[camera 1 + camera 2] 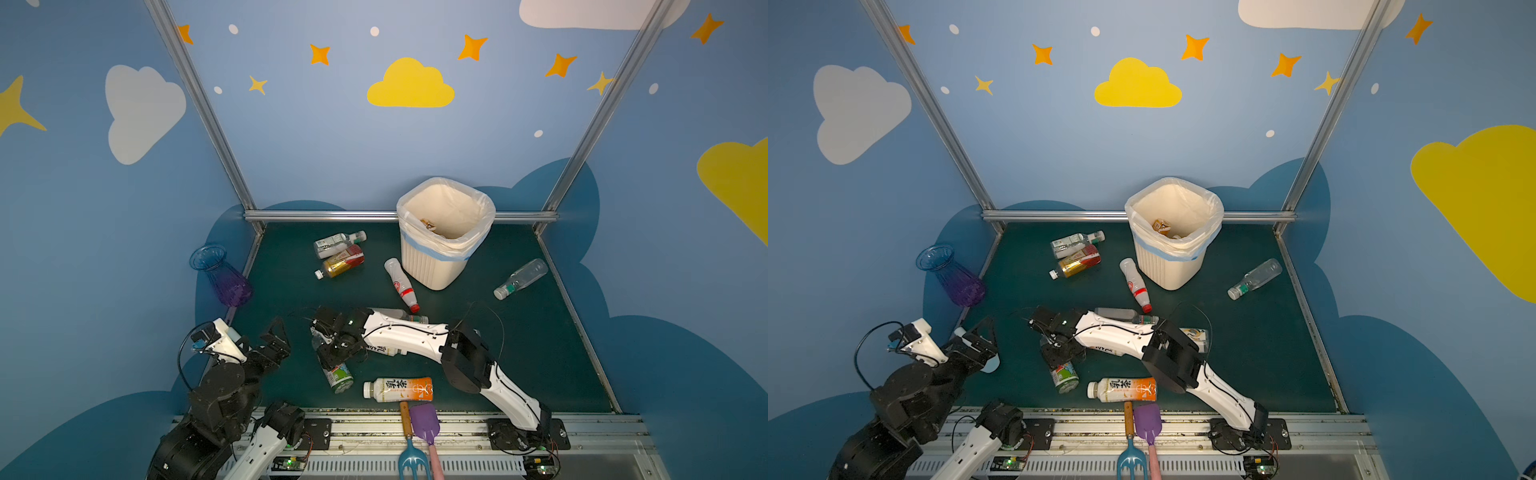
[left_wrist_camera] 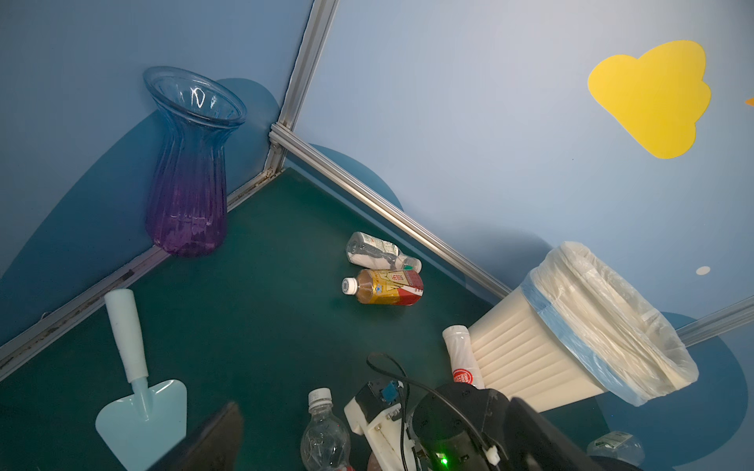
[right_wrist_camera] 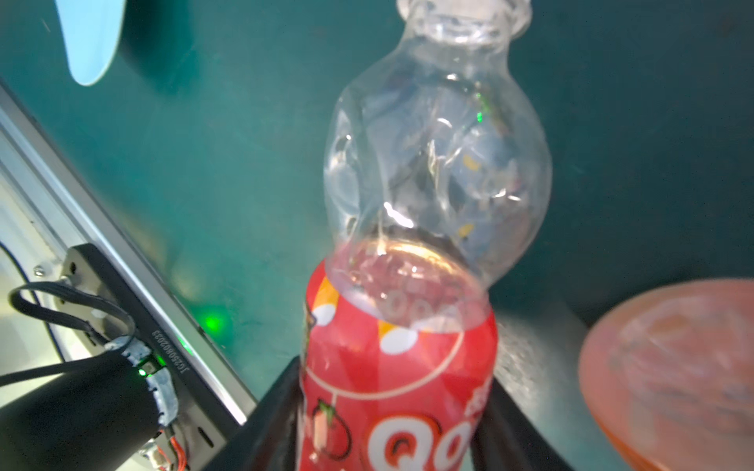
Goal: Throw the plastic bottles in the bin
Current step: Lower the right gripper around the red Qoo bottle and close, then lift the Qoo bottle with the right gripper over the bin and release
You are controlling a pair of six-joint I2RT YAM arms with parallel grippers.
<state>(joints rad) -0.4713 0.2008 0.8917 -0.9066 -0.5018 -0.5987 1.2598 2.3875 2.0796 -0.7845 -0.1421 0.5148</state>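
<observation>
Snugly, right fingers (image 3: 269, 424) clamped on dented clear red-labelled bottle (image 3: 428, 183), left fingers (image 2: 212, 440) spread apart

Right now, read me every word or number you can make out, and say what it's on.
"乳茶": orange bottle, in both top views.
"Qo", cut off by the picture's edge: red bottle.
Looks like "JG250802033", upside down and not certain: black plate.
Gold bottle, white bottle, green bottle: print too small or blurred to read.
</observation>
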